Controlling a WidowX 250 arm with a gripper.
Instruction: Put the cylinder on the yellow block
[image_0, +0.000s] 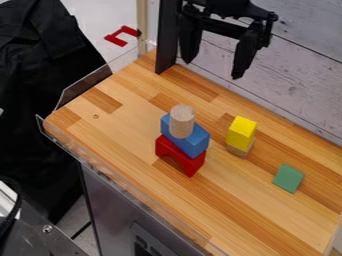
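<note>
The jaws of the black gripper (212, 69) are held wide apart, released, above the far edge of the wooden counter (127, 125). Farther down the view, the wooden cylinder (182, 122) is stood upright on a blue block (193, 143), which is borne in turn by a red arch (190, 164). To the right of this stack, and apart from it, the yellow block (241, 133) is supported by a small wooden block (238, 151). Farther right and nearer the front, a green block (288, 178) is placed on the counter. The counter is edged on its left by a clear plastic guard (79, 86) and backed by a pale plank wall (304, 65). Beyond its left corner, a red piece (115, 39) is seen.
</note>
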